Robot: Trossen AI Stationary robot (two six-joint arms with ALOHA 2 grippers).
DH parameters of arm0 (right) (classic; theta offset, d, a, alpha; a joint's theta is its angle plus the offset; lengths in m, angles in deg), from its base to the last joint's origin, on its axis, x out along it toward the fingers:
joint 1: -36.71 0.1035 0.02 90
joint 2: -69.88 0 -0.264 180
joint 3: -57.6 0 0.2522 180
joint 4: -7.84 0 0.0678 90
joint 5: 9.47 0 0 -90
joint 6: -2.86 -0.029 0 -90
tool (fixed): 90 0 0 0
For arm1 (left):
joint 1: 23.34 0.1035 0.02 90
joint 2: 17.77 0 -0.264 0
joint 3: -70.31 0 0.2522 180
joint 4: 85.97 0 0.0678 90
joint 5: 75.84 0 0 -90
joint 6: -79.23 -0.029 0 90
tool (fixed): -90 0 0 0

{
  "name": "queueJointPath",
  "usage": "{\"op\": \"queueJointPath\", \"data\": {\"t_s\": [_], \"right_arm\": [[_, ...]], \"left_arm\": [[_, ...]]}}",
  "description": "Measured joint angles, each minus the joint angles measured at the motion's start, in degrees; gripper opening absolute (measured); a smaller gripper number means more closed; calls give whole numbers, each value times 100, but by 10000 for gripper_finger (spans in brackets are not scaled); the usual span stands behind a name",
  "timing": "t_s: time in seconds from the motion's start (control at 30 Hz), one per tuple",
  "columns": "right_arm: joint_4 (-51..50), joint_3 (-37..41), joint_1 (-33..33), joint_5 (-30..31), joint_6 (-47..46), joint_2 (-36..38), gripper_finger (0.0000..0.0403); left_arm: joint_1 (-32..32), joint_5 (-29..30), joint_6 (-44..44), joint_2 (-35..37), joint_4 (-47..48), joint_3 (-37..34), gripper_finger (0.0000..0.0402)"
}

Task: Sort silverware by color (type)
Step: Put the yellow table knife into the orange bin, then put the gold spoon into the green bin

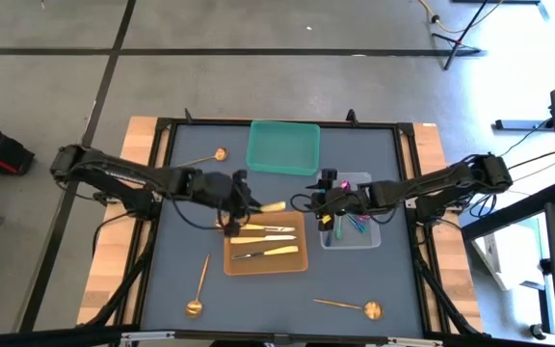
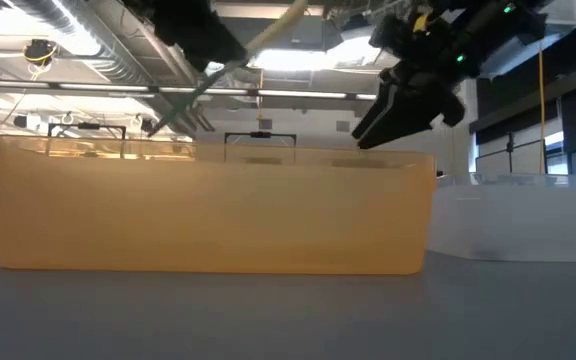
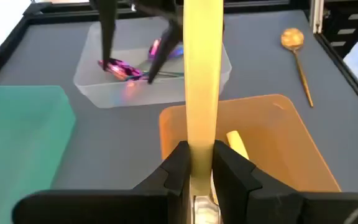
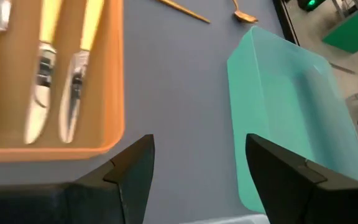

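Note:
My left gripper [image 1: 242,206] hovers over the orange tray's [image 1: 297,264] far left corner, shut on a yellow-handled knife [image 3: 204,74]. Three more yellow-handled knives [image 1: 270,241] lie flat in that tray. My right gripper [image 1: 318,199] is open and holds nothing. It hangs above the gap between the orange tray and the clear tray [image 1: 372,236]. Purple spoons with teal handles [image 1: 350,224] lie in the clear tray. Three gold spoons lie flat on the mat: one far left [image 1: 207,157], one near left [image 1: 198,289], one near right [image 1: 350,306]. My left gripper pinches the knife between its two fingers [image 3: 178,163] at the handle's blade end [image 3: 197,149]. The yellow handle [image 1: 273,205] points away from the gripper toward the table's right; the blade [image 3: 205,208] runs back between the fingers. The knife is lifted clear above the orange tray.
An empty green tray [image 1: 282,146] sits at the table's far middle. A raised black frame [image 1: 162,193] borders the grey mat. Open mat lies along the near edge between the gold spoons and to the left of the orange tray.

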Motion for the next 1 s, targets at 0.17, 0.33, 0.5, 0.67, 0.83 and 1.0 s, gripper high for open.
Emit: {"op": "queueJointPath", "data": {"t_s": [0.17,0.33,0.5,0.67,0.83,1.0], "right_arm": [[-316,-2,573,198,-170,407,239],[-644,-2,1273,303,-437,672,239],[-705,-2,1972,413,-587,681,239],[-723,0,2517,498,-777,681,239],[-729,0,2841,724,-1029,681,239],[-740,0,2964,749,-1284,681,239]], "left_arm": [[-437,423,227,-595,-93,0,47],[-610,421,724,-1140,-156,0,47],[-788,309,966,-1515,-248,0,50],[-802,532,1476,-1587,-242,0,86],[-794,172,1886,-1340,-198,0,130],[-784,273,2407,-558,533,2,138]]}}
